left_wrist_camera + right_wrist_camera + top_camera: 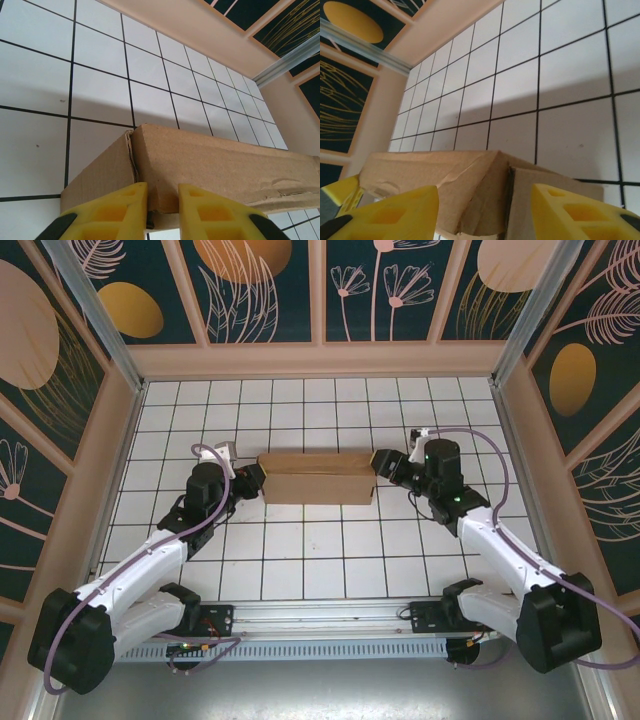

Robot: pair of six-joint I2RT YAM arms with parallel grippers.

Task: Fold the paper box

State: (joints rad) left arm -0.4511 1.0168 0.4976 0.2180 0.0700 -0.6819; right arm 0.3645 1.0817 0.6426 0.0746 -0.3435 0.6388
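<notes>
The paper box [318,478] lies on the white tiled floor, a long, low brown cardboard shape with its flaps folded up. My left gripper [252,480] is at its left end. In the left wrist view the yellow fingers [120,212] stand a little apart at the corner of the box [225,160], so the left gripper [163,210] is partly open. My right gripper [383,465] is at the box's right end. In the right wrist view it [485,212] stands open, its fingers wide apart on either side of the creased corner of the box [445,175].
Beige walls [320,360] with dark patterned panels enclose the tiled floor on three sides. A metal rail [330,645] with the arm bases runs along the near edge. Bare tiles [320,550] lie between the box and the bases.
</notes>
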